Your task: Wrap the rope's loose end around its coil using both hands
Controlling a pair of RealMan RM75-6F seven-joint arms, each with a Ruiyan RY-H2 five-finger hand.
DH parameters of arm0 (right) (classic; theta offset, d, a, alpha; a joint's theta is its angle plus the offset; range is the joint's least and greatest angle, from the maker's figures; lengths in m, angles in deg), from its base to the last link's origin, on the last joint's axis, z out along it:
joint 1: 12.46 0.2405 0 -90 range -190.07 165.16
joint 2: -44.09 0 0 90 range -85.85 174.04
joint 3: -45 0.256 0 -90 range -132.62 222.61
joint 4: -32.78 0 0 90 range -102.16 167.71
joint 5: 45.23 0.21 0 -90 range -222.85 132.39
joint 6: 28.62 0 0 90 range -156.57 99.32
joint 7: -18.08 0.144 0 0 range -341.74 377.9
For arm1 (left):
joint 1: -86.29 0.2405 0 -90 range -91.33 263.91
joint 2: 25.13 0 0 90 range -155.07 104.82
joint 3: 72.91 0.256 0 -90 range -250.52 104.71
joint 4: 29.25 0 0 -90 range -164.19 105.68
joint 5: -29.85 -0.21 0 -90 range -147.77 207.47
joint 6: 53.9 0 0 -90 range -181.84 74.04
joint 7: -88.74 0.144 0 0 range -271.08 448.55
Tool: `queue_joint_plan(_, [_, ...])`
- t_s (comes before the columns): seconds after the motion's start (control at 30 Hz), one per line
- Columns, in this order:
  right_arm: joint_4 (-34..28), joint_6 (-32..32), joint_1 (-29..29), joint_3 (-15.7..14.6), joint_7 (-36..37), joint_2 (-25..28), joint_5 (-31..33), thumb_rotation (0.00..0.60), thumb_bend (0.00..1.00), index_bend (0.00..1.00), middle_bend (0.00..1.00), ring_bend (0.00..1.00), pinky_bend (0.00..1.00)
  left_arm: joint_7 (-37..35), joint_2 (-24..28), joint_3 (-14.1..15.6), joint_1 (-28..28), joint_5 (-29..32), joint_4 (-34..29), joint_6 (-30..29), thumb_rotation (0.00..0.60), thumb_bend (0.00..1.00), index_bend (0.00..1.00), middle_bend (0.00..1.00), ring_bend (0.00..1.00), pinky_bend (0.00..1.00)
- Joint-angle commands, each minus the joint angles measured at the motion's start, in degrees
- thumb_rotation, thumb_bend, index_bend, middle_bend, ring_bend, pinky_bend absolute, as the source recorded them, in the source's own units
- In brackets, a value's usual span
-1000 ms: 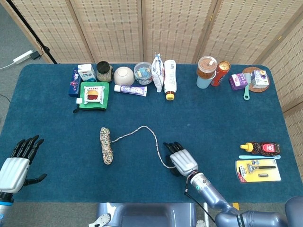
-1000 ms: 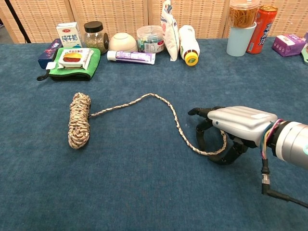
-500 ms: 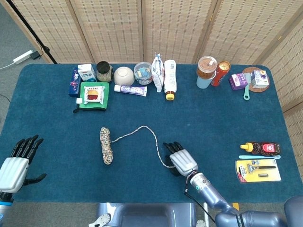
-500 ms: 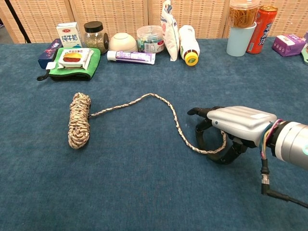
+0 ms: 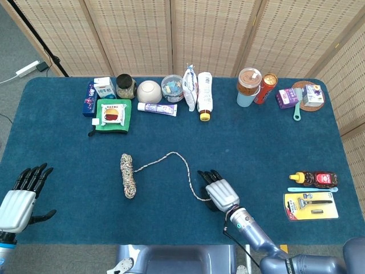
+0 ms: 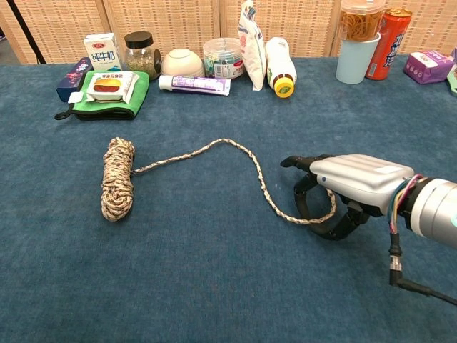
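Observation:
The rope coil [image 5: 128, 175] [image 6: 118, 179] lies on the blue table, left of centre, its length running front to back. From its right side the loose strand [image 5: 181, 161] [image 6: 246, 157] arcs right and down to my right hand [image 5: 219, 193] [image 6: 353, 187]. That hand sits low over the cloth with its fingers [image 6: 305, 193] curled around the strand's end, which disappears under the palm. My left hand [image 5: 20, 197] shows only in the head view, at the table's near left corner, holding nothing, its fingers apart, far from the coil.
Along the far edge stand a milk carton [image 5: 104, 87], jar [image 5: 125, 85], bowl [image 5: 149, 91], toothpaste [image 5: 157, 108], bottles [image 5: 204, 94], cup [image 5: 248, 87] and can [image 5: 268, 87]. A green cloth with a snack [image 5: 112, 115] lies behind the coil. A razor pack [image 5: 311, 205] lies at the right.
My right hand has shifted slightly right and up, and the end of the strand has moved with it. The coil and left hand are unchanged.

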Motion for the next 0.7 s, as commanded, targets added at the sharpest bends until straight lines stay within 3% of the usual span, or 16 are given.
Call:
queue_joint_plan(0.03, [0.0, -0.1, 0.0, 0.0, -0.1, 0.0, 0.0, 0.600, 0.44, 0.52, 0.00, 0.00, 0.00, 0.0, 0.0, 0.0, 0.0, 0.0, 0.0, 0.0, 0.600, 0.08, 0.00, 0.00, 0.00, 0.00])
queue_joint_plan(0.23, [-0.2, -0.2, 0.2, -0.1, -0.5, -0.1, 0.2, 0.600, 0.49, 0.53, 0.00, 0.00, 0.00, -0.1, 0.1, 0.0, 0.0, -0.1, 0.0, 0.0, 0.600, 0.08, 0.00, 0.00, 0.00, 0.00])
queue_joint_plan(0.7, [0.4, -0.1, 0.1, -0.3, 0.0, -0.5, 0.1, 0.600, 0.50, 0.56, 0.00, 0.00, 0.00, -0.1, 0.0, -0.1, 0.0, 0.1, 0.0, 0.0, 0.600, 0.08, 0.00, 0.00, 0.00, 0.00])
